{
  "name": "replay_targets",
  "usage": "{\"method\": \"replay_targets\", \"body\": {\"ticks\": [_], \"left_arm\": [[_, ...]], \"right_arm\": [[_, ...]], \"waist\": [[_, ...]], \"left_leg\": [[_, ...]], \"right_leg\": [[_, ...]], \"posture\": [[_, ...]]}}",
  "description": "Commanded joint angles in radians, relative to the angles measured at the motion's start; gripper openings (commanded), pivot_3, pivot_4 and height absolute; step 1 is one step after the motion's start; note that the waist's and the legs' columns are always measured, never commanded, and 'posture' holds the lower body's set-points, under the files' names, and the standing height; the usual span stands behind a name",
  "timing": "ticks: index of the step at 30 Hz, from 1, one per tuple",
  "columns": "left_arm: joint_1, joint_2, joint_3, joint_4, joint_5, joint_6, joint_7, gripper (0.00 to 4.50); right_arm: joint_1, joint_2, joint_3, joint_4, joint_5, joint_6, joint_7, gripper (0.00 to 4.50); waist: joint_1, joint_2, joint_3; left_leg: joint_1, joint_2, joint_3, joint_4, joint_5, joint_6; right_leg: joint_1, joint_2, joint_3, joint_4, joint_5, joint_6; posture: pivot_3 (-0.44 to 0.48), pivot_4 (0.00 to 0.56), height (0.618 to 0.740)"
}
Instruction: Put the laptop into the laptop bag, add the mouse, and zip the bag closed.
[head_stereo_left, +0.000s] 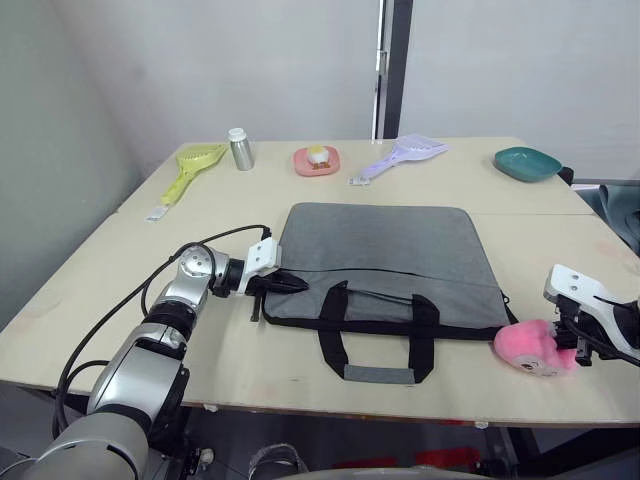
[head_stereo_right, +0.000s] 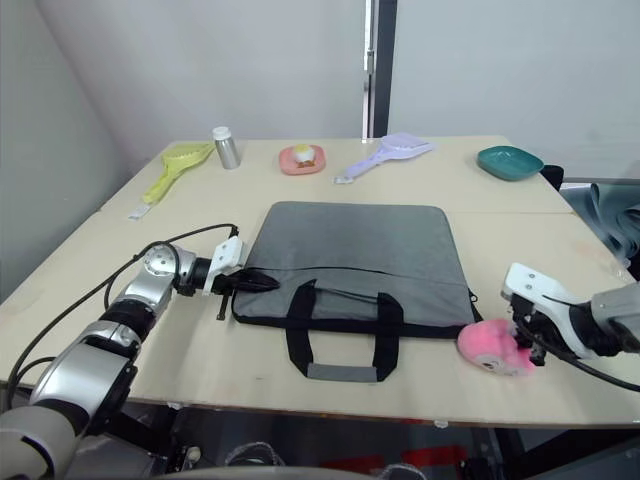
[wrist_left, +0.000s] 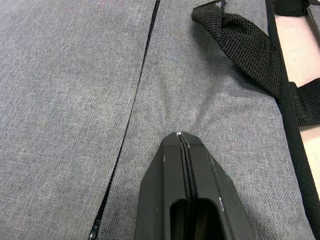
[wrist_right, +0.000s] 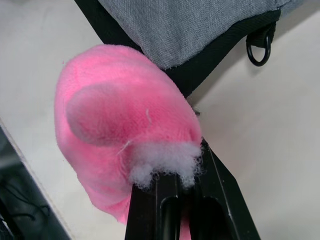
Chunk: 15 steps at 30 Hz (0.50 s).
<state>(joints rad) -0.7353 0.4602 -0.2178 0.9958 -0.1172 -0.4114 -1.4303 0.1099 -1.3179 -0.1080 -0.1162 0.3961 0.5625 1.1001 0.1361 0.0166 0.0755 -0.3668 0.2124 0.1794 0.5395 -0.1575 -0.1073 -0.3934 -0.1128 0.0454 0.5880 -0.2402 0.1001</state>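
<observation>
Laptop bag (head_stereo_left: 385, 262) lies flat at the table's (head_stereo_left: 110, 260) centre, handles toward the robot. Left gripper (head_stereo_left: 290, 284) at the bag's near-left corner, fingers (wrist_left: 187, 190) pressed together with nothing between them, tips resting on the grey fabric beside the zipper line (wrist_left: 135, 95). Right gripper (head_stereo_left: 572, 345) at the bag's near-right corner, clamped on white stuffing of a fluffy pink toy (wrist_right: 125, 135) that touches the bag's black trim.

The contents of the closed laptop bag (head_stereo_left: 380, 262) are hidden; the pink dish's (head_stereo_left: 317, 160) contents are too small to tell.
</observation>
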Motion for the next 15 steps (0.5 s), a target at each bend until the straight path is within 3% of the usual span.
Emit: {"method": "replay_targets", "body": {"ticks": [1, 6, 13, 15], "left_arm": [[0.111, 0.037, -0.151, 0.172, 0.216, 0.069, 0.007, 0.00], [0.109, 0.025, -0.150, 0.183, 0.217, 0.064, 0.022, 0.00], [0.111, 0.013, -0.150, 0.205, 0.227, 0.050, 0.053, 0.00], [0.109, 0.013, -0.144, 0.215, 0.225, 0.040, 0.066, 0.00]], "right_arm": [[-0.006, -0.062, -0.015, 0.132, -0.124, -0.020, -0.025, 0.03], [-0.028, -0.030, -0.030, 0.057, -0.058, -0.044, 0.030, 0.03], [-0.032, 0.065, -0.148, -0.023, 0.122, 0.105, 0.074, 0.03], [-0.027, 0.078, -0.167, -0.029, 0.145, 0.147, 0.076, 0.76]], "waist": [[0.003, 0.000, 0.000], [0.007, 0.000, -0.001], [0.006, 0.000, -0.001], [0.002, 0.000, -0.001]], "left_leg": [[0.000, 0.000, 0.000, 0.000, 0.000, 0.000], [-0.001, 0.000, 0.000, 0.000, 0.000, 0.001], [0.000, 0.000, 0.000, -0.005, 0.000, 0.001], [0.000, 0.000, 0.000, -0.007, 0.000, 0.001]], "right_leg": [[0.000, 0.000, 0.001, 0.000, 0.000, 0.000], [-0.001, 0.001, 0.003, 0.000, -0.001, 0.002], [-0.004, 0.002, 0.003, 0.000, -0.003, 0.004], [-0.004, 0.002, 0.003, 0.000, -0.003, 0.005]], "posture": [[0.000, 0.150, 0.740], [0.000, 0.150, 0.740], [0.000, 0.150, 0.740], [0.000, 0.150, 0.740]]}}
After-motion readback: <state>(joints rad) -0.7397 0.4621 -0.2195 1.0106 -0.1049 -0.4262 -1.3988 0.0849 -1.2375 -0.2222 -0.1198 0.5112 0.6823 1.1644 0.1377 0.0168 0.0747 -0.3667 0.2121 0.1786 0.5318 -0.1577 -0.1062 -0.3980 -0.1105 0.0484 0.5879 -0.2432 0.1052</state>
